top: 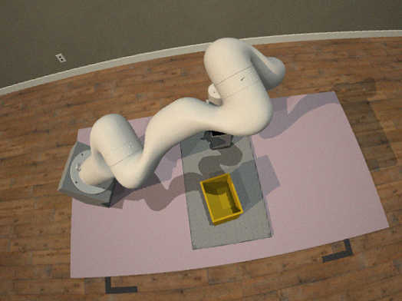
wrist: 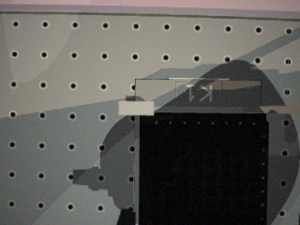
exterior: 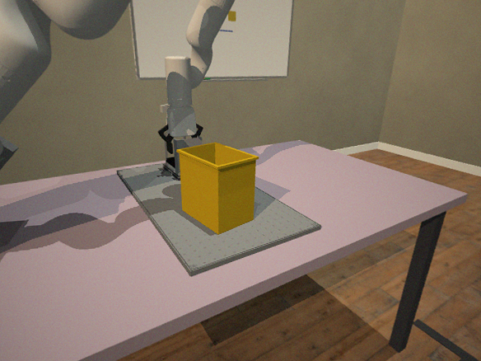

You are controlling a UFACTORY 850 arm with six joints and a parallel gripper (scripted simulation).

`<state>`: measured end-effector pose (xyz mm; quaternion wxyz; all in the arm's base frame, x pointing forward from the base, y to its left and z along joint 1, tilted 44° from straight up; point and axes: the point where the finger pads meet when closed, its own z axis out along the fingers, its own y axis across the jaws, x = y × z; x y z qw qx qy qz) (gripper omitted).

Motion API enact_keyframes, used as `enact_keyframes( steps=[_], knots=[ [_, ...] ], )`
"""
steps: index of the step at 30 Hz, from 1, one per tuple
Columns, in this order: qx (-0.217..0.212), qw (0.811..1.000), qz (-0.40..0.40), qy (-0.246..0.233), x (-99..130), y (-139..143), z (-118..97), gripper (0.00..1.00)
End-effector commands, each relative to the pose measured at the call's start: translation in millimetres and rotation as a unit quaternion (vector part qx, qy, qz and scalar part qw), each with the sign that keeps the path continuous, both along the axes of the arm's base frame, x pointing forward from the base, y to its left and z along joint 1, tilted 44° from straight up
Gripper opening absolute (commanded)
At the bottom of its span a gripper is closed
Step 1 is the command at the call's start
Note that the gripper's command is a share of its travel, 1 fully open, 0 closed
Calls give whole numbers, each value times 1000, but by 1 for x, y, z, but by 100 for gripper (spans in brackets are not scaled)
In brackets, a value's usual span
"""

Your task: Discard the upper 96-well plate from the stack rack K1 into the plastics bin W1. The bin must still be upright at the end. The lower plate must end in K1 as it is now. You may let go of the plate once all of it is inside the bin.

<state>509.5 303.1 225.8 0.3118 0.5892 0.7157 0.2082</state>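
Note:
The stack rack K1 [wrist: 197,94] stands at the far end of the grey pegboard; its label shows in the wrist view. The upper 96-well plate [wrist: 202,169] is black and fills the lower right of the wrist view, sitting in the rack. The lower plate is hidden under it. My gripper [exterior: 181,145] is open and reaches straight down around the top of the rack [exterior: 170,160], behind the bin; the fingertips are hidden by the bin. The yellow plastics bin W1 [exterior: 218,185] [top: 220,198] stands upright on the pegboard, nearer the front.
The pegboard lies on a pink table top [top: 309,169]. My arm's base [top: 84,176] sits at the table's left side, and the arm arches over the rack. A whiteboard [exterior: 215,30] hangs on the back wall.

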Motion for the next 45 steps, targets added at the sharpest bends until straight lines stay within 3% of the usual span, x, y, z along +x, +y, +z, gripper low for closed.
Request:
enact_keyframes(
  steps=[1, 45],
  knots=[
    [0, 1000, 0, -1, 6, 0, -6, 100],
    [0, 1000, 0, -1, 24, -2, -24, 100]
  ],
)
